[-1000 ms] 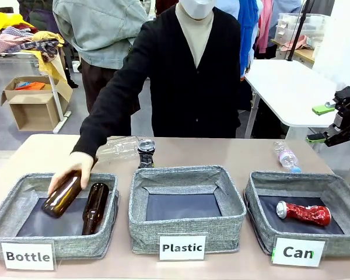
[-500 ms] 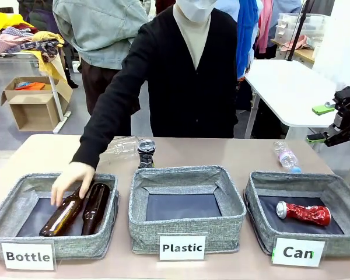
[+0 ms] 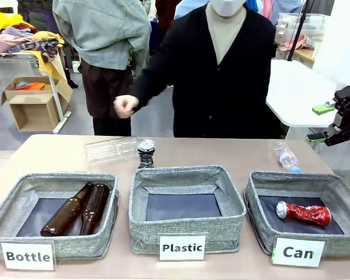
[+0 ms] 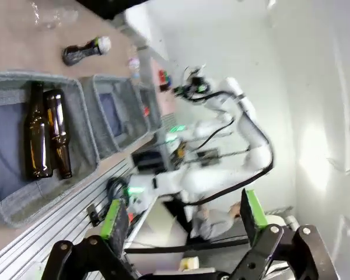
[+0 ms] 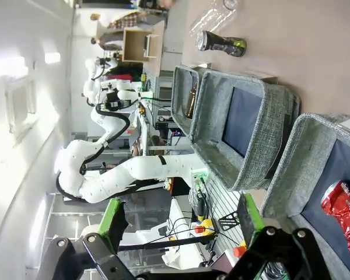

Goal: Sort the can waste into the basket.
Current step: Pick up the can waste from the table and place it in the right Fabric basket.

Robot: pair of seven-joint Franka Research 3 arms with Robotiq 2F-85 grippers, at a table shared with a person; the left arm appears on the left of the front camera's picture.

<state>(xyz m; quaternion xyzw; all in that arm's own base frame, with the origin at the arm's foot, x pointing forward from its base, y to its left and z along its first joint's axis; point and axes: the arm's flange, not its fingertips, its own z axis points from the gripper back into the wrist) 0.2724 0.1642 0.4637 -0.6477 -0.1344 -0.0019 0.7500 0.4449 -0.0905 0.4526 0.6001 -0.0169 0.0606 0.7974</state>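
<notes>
The Can basket (image 3: 291,178) stands at the front right, and a crushed red can (image 3: 303,213) lies on its dark floor. A black crushed can (image 3: 146,153) stands on the table behind the Plastic basket (image 3: 186,224). My right gripper (image 3: 319,123) hangs open in the air off the table's right edge, nothing between its green pads. From the right wrist, my right gripper (image 5: 181,216) is open, with the red can (image 5: 343,210) in the Can basket (image 5: 303,151) and the black can (image 5: 220,42) farther off. My left gripper (image 4: 184,216) is open and empty; the black can (image 4: 84,51) lies far from it.
Two brown bottles (image 3: 76,210) lie in the Bottle basket (image 3: 23,184). A clear plastic bottle (image 3: 112,149) lies beside the black can, and a small one (image 3: 286,156) lies behind the Can basket. The person's fist (image 3: 126,105) is raised above the table's far edge.
The person laid the second brown bottle in the Bottle basket beside the first, let go and drew the hand back up. The left gripper has just begun to move; the right has not moved.
</notes>
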